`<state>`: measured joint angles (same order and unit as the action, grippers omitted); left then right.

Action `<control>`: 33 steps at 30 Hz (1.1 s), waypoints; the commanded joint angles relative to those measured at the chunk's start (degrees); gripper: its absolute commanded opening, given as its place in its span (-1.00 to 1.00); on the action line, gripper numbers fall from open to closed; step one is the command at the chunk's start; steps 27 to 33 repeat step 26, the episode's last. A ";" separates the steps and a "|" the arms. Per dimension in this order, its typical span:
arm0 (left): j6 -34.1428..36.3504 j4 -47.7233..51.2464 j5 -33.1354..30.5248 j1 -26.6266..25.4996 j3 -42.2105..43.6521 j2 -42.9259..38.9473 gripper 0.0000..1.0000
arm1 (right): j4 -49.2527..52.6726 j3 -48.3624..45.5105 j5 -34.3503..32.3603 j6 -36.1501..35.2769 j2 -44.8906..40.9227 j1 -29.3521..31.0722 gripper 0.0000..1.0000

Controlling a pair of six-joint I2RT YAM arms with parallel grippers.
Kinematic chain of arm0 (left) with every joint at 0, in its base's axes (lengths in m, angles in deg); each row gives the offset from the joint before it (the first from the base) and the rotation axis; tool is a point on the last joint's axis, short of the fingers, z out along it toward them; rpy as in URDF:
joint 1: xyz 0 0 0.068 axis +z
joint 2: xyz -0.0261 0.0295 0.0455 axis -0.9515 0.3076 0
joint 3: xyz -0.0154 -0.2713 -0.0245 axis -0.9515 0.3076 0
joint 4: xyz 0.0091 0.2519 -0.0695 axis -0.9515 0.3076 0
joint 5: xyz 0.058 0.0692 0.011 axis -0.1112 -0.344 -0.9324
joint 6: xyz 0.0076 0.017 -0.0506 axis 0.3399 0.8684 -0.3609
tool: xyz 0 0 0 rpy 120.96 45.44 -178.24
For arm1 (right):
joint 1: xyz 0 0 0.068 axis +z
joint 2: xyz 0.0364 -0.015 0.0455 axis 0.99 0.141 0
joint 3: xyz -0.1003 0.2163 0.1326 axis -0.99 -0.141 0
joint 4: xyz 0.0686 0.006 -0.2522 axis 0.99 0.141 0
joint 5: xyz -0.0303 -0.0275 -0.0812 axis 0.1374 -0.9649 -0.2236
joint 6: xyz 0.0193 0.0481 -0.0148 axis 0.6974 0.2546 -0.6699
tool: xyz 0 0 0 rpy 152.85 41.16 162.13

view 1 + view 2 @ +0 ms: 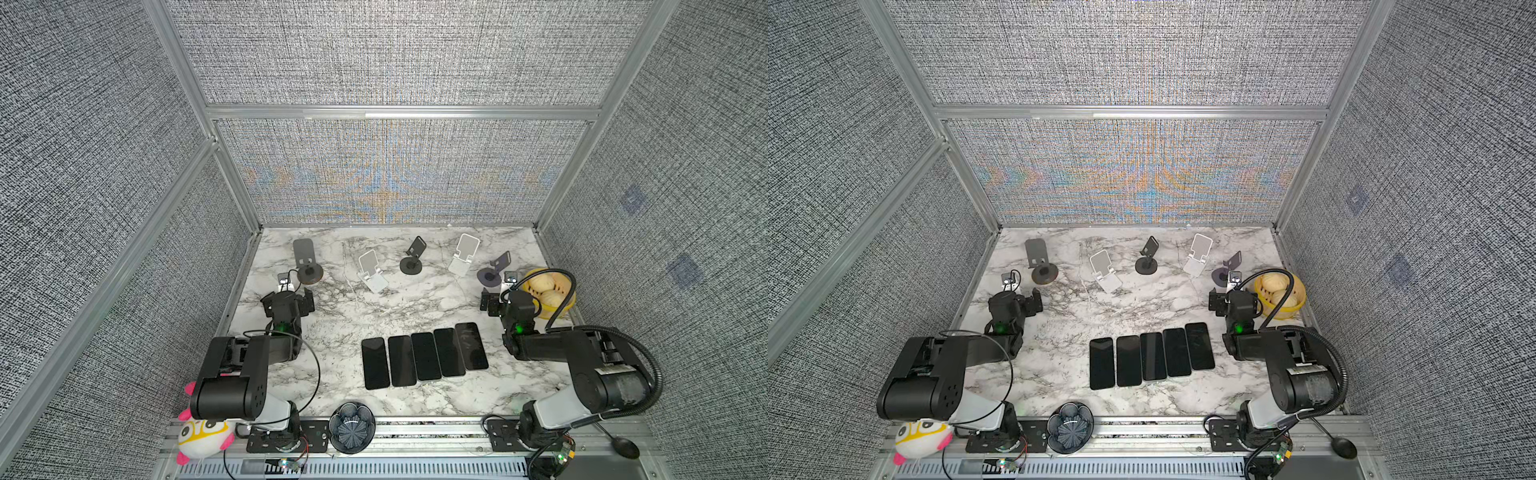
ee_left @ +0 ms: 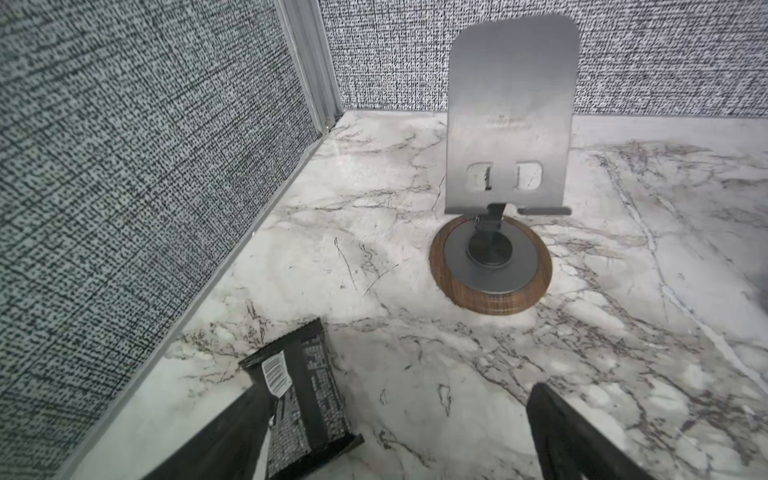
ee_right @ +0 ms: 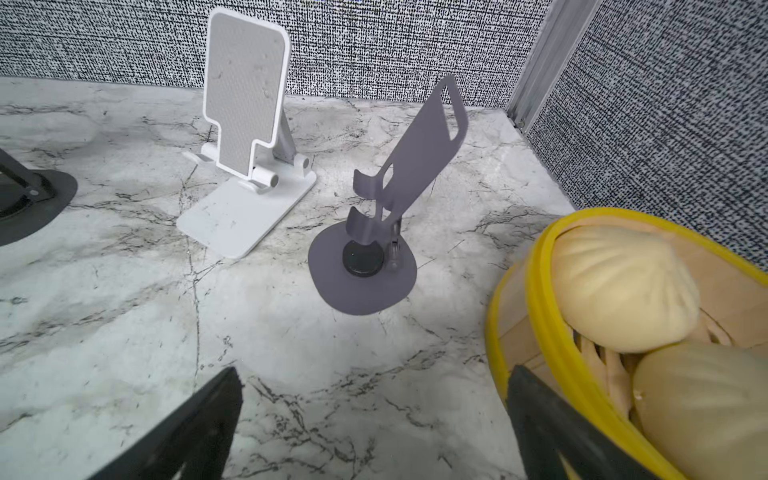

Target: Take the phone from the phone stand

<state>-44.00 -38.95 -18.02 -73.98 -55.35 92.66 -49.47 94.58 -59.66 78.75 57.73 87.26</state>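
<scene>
Several dark phones [image 1: 424, 355] [image 1: 1152, 357] lie flat side by side in a row mid-table. Several phone stands line the back, and none holds a phone: a grey plate on a wooden base [image 1: 307, 266] [image 2: 507, 137], a white one [image 1: 372, 270], a black one [image 1: 413, 257], a taller white one [image 1: 463, 255] [image 3: 245, 95] and a purple one [image 1: 492, 270] [image 3: 419, 145]. My left gripper [image 1: 288, 299] [image 2: 399, 399] hangs open before the wooden-base stand. My right gripper [image 1: 511, 305] [image 3: 374, 374] is open in front of the purple stand. Nothing is between either pair of fingers.
A yellow basket [image 1: 542, 316] [image 3: 536, 291] of buns stands against my right gripper's outer finger. A black packet with a barcode label [image 2: 299, 386] lies beside my left finger near the side wall. A dark bowl [image 1: 352, 430], a plush toy [image 1: 203, 436] and a black spoon [image 1: 625, 446] sit at the front rail.
</scene>
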 commanded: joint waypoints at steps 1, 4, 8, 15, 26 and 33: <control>-0.44 -6.93 1.63 0.11 0.51 0.08 0.96 | -0.56 0.13 -0.01 0.16 0.01 0.06 0.98; -0.19 -7.62 1.77 0.06 0.60 0.37 0.96 | -0.74 0.13 -0.01 0.16 0.04 0.13 0.98; -0.42 -7.08 1.72 0.10 0.50 0.17 0.96 | -0.77 0.12 0.00 0.16 0.09 0.16 0.98; -0.24 -7.60 1.78 0.07 0.66 0.27 0.96 | -0.82 0.09 0.01 0.16 0.19 0.14 0.98; -0.24 -7.67 1.81 0.22 0.64 0.27 0.96 | -0.68 0.12 1.92 0.60 0.10 -0.78 0.98; -0.24 -7.67 1.81 0.22 0.64 0.27 0.96 | -0.68 0.12 1.92 0.60 0.10 -0.78 0.98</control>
